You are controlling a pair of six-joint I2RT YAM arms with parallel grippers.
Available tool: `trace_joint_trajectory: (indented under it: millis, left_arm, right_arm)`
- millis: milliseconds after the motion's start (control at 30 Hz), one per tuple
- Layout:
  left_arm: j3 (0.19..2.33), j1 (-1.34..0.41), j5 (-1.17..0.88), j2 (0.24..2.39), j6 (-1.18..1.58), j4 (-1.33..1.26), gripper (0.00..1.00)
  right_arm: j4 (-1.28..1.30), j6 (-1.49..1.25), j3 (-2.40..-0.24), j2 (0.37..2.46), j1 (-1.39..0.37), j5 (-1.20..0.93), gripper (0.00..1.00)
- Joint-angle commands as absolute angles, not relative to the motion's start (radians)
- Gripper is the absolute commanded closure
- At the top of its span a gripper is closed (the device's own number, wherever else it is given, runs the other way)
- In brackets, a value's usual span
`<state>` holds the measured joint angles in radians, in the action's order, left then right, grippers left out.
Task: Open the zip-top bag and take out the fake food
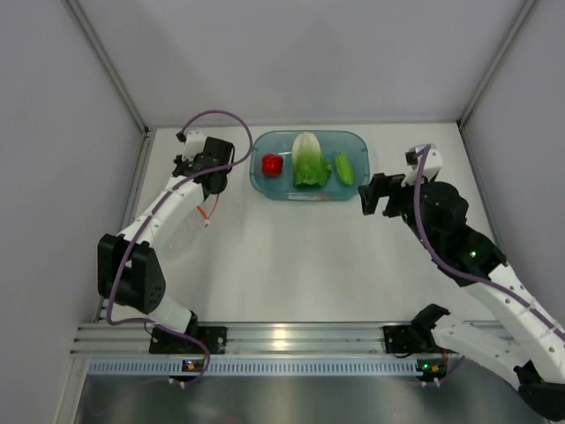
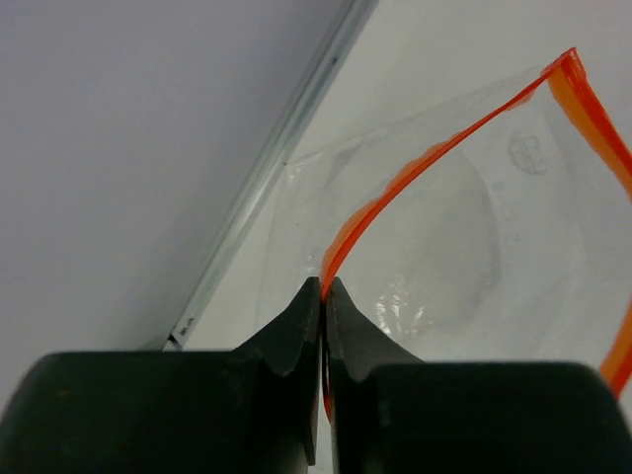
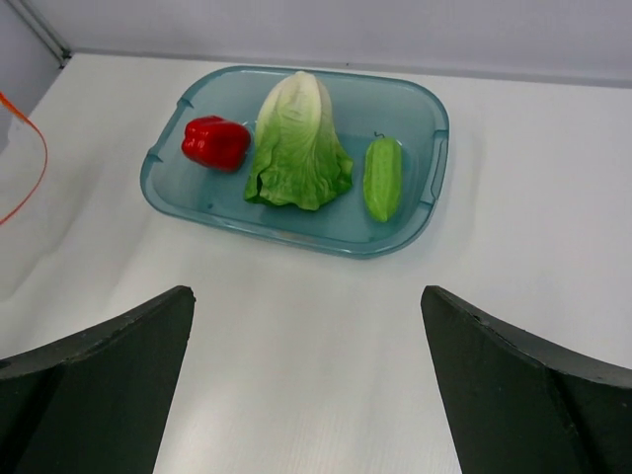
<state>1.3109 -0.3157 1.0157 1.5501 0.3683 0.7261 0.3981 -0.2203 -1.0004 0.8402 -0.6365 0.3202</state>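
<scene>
Across the upper middle of the white surface [image 1: 291, 265] sits the translucent teal rectangular plastic bin [image 1: 362, 144], with the right claw [image 1: 375, 196] spread wide and empty just right of it. Left of the bin, the clear crinkly plastic zip-top bag [image 2: 444, 267] is held by the left claw [image 2: 323, 288], which is clamped tight on the bag's orange-red zip strip [image 2: 395, 186]. Inside the bin lie the pale-green-and-white leafy toy cabbage [image 1: 308, 159] at centre, the green oval cucumber [image 1: 343, 169] on its right and the small red pepper [image 1: 272, 164] on its left.
</scene>
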Motion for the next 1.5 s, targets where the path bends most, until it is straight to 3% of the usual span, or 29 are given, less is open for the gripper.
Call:
trace_joint_trajectory:
  millis: [0, 200, 333, 367, 733, 1033, 1467]
  left_arm:
    - [1.347, -0.313, 0.915, 1.551, 0.406, 0.723, 0.87]
    - [1.391, -0.311, 0.920, 1.540, 0.428, 0.723, 0.35]
    - [1.422, -0.311, 0.875, 1.491, 0.428, 0.723, 0.16]
    - [1.427, -0.311, 0.865, 1.464, 0.426, 0.723, 0.03]
    - [1.349, -0.311, 0.695, 1.128, 0.443, 0.719, 0.02]
    - [1.171, -0.311, 0.578, 0.746, 0.344, 0.710, 0.02]
    - [1.003, -0.311, 0.407, 0.410, 0.272, 0.712, 0.02]
  right_arm:
    - [0.452, -0.213, -1.002, 0.787, -0.623, 0.356, 0.01]
    - [0.547, -0.209, -1.019, 0.778, -0.623, 0.380, 0.01]
    - [0.574, -0.206, -1.026, 0.761, -0.623, 0.409, 0.01]
    - [0.581, -0.207, -1.031, 0.761, -0.623, 0.420, 0.01]
    - [0.624, -0.201, -1.036, 0.703, -0.623, 0.597, 0.01]
    - [0.673, -0.178, -1.034, 0.643, -0.624, 0.584, 0.01]
    - [0.742, -0.170, -1.028, 0.586, -0.623, 0.623, 0.00]
